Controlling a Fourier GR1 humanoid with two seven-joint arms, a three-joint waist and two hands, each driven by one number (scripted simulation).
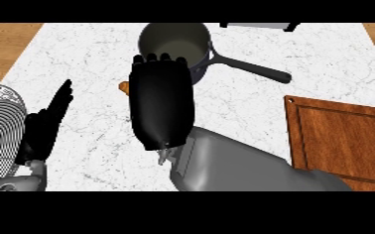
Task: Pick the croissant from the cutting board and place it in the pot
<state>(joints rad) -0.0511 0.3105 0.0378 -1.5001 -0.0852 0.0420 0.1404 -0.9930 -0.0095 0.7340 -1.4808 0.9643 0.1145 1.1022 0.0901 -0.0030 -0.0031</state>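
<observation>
Head view, looking steeply down on a white marbled tabletop [88, 54].

At centre: right hand [161, 106], back turned up, fingers curled downward at their tips around something beneath. Only a small orange-brown sliver of the croissant [124, 87] peeking out at the hand's 9 o'clock edge, the rest hidden under the palm. Held, apparently, though hard to tell from this angle whether lifted off the marble or touching it. Grey forearm [242, 166] trailing away toward 5 o'clock.

At 12 o'clock from that hand: a dark navy blue pot [176, 35], round, standing upright just beyond the fingertips, its long black handle [253, 68] pointing toward 4 o'clock. Croissant outside the pot, near its rim at about 7 o'clock.

At 3 o'clock to 4 o'clock: a wooden cutting board [333, 136], well apart from the croissant, cut off by the view's right edge.

At 9 o'clock: left hand [45, 124], fingers straight and pressed together, pointing up, resting near the left edge, holding nothing. Beside it, a round ribbed plate [9, 114], partly out of view.

At 1 o'clock, top edge: a grey object [256, 25], too cropped to name.
</observation>
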